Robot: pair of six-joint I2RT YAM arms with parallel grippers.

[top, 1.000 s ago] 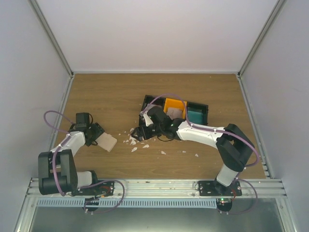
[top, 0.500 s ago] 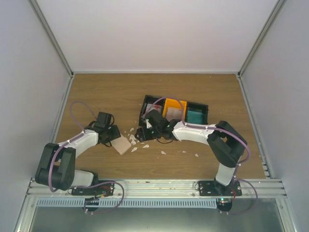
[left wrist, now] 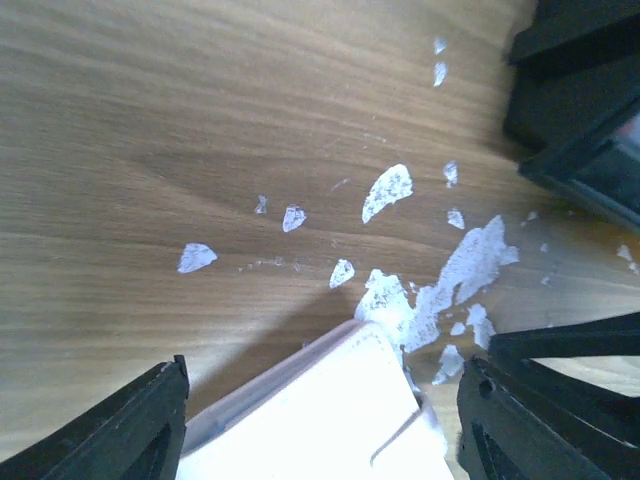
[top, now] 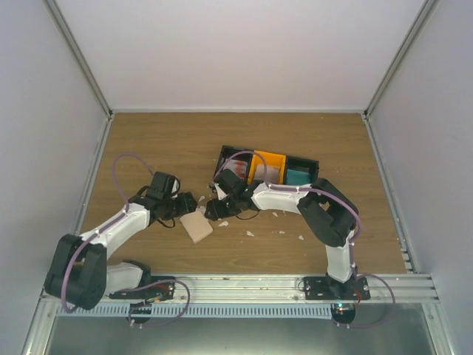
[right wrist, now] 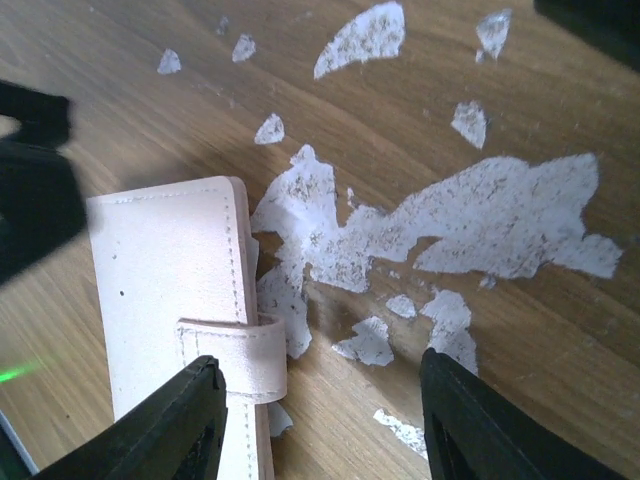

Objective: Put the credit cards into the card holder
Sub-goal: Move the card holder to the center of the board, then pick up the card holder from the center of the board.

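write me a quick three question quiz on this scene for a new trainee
1. True or false: the card holder is inside the tray.
2. What is scattered over the table beside the card holder? A) coins B) white scraps C) keys
3. Fill in: the tray's middle bin is coloured ____.

Key: 1 false, it is outside the tray, nearer the arms' bases; 2 B; 3 orange.
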